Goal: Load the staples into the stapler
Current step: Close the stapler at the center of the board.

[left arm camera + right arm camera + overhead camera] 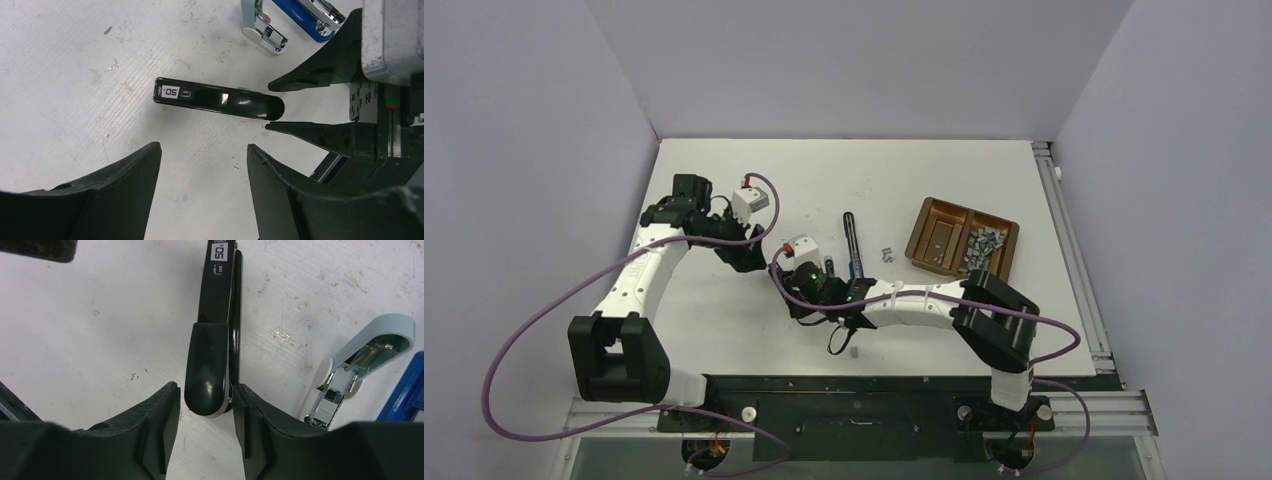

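your brown two-part tray (965, 210) holds a heap of tiny silver staples (981, 243) in its right-hand part (a few more lie loose just beside it). your right gripper (206, 386) stands open around the round end of the long black stapler (212, 340), not clenched. your left gripper (202, 147) is open and holds nothing. only the top view shows the tray.

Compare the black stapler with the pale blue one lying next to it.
The black stapler looks closed, halves close together; the pale blue stapler is hinged open, metal channel exposed. The black one's rounded end sits between the fingers of the right gripper; the pale blue one lies untouched aside. The black one carries a white label; the pale blue one shows none. Both lie on the white table.
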{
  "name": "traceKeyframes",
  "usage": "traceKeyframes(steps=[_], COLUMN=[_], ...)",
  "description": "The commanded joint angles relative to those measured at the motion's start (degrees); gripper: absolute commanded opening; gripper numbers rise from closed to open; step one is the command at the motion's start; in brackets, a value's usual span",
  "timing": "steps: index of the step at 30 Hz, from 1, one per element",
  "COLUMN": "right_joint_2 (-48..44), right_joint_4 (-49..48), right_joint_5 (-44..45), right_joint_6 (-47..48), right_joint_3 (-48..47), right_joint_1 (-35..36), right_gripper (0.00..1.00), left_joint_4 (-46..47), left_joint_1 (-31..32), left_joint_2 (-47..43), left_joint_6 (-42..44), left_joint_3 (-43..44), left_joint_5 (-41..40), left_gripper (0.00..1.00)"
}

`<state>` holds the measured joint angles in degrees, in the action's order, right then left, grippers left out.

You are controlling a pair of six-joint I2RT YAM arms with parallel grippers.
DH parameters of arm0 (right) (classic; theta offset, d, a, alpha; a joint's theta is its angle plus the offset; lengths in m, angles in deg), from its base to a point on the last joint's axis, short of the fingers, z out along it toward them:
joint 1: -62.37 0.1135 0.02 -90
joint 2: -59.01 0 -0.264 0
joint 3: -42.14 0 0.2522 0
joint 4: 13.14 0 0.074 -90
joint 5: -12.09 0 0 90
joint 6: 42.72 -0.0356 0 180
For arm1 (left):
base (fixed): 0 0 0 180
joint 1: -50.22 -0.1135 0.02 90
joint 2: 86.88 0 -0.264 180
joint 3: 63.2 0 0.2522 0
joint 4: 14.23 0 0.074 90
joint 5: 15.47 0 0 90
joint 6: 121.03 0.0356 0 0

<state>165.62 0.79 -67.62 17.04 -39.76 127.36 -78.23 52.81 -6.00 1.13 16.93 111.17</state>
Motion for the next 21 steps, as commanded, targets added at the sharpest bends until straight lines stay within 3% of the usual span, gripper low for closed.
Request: traceKeyframes(steps=[1,8,21], right_joint_2=[-6.0,-14.2,-8.1], right_joint_4=[1.6,4.6,3.9], right_joint_5=[6.5,13.7,13.0], right_joint_6=[-2.3,-6.1,-6.4], right_joint_3=[1.9,10.2,9.7], right_joint_1=[0.5,0.0,-3.4], right_gripper=[0.46,0.46,0.42], left_joint_4=[2.1,3.0,9.2], left_joint_1=[-0.4,0.2,9.0], left_joint_2=[0.6,5.7,17.8], left_joint_6=[-0.1,-0.7,-4.3], left_joint_3=[2.7,7.7,17.2], left_joint_5=[1.0,2.0,-1.7], left_gripper=[0.61,0.62,0.64])
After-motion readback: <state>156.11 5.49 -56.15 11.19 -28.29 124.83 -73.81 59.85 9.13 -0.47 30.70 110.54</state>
